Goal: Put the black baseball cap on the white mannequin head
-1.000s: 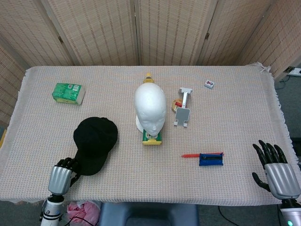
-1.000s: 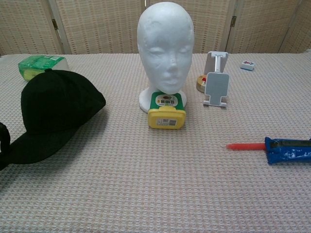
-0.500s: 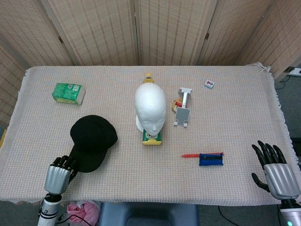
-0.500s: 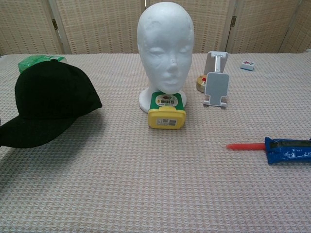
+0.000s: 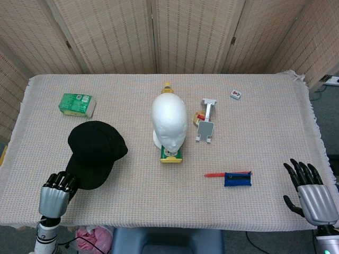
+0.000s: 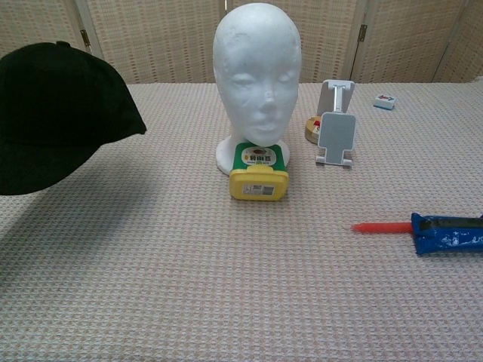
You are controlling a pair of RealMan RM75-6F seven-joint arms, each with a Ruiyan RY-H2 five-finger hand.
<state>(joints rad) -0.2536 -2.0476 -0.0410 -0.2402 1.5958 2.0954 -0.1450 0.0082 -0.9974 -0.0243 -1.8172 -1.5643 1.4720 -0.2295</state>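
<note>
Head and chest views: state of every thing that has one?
black cap: lifted off the table, brim held by left hand
mannequin head: upright, bare
right hand: fingers apart, holding nothing
phone stand: upright
blue tube: lying flat

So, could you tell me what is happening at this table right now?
The left hand holds the black baseball cap by its brim, clear of the tablecloth. The white mannequin head stands bare at the table's middle. The right hand is open at the near edge, holding nothing.
</note>
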